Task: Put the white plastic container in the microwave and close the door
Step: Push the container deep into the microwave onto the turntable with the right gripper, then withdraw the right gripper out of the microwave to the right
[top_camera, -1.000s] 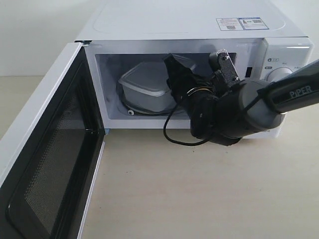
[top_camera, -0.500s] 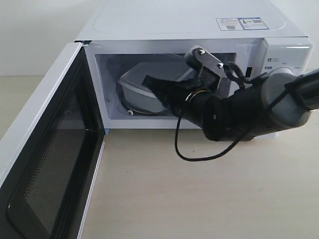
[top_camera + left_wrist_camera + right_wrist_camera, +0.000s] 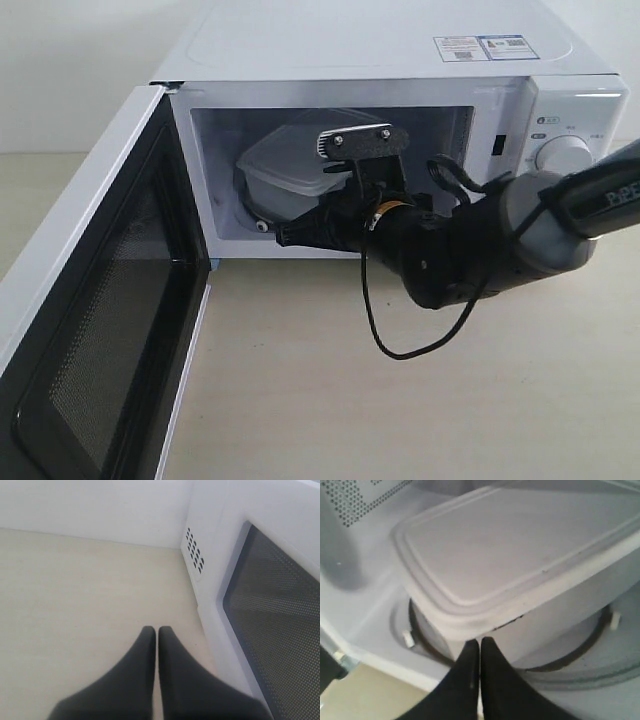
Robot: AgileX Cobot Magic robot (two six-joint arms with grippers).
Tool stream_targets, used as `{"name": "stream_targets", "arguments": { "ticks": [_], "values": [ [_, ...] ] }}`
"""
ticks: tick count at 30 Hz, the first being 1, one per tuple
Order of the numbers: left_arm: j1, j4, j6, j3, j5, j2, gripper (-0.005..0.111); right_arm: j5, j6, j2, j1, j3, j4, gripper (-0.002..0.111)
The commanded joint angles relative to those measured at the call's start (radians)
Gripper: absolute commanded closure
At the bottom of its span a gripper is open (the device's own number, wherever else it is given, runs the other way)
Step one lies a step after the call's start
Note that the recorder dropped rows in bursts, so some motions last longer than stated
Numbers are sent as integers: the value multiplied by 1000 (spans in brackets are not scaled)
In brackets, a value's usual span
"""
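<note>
The white plastic container (image 3: 285,175) sits inside the microwave (image 3: 380,40), lid on, at the left of the cavity on the turntable (image 3: 570,675). It lies at a slant to the opening, one rounded corner toward the near side. The right fingers (image 3: 300,235) are pressed together with nothing between them. Their tips are at the cavity's mouth, just short of that near corner, so the container stands free on its own. The door (image 3: 90,330) hangs wide open to the left, mesh-lined inner face showing, which leaves closing as the step not yet done. The left fingers (image 3: 135,675) are likewise closed and empty, low over the table (image 3: 75,590) beside the door's outer face. That looks like a sensible spot from which to push the door shut once the right arm is clear of its path.
</note>
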Motion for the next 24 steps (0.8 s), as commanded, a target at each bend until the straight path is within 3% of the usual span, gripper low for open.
{"name": "stream_targets", "arguments": {
  "ticks": [1, 9, 13, 18, 24],
  "values": [
    [3, 0, -8, 4, 0, -3, 102, -14, -12, 38, -7, -67, 5, 108],
    [3, 0, -8, 4, 0, -3, 102, 49, -20, 46, -7, -120, 5, 108],
    [3, 0, -8, 4, 0, -3, 102, 180, -71, 2, 1, -97, 5, 108],
    [3, 0, -8, 4, 0, -3, 102, 97, -89, -116, 61, 82, 5, 108],
    [3, 0, -8, 4, 0, -3, 102, -174, -66, -341, 194, 431, 27, 108]
  ]
}}
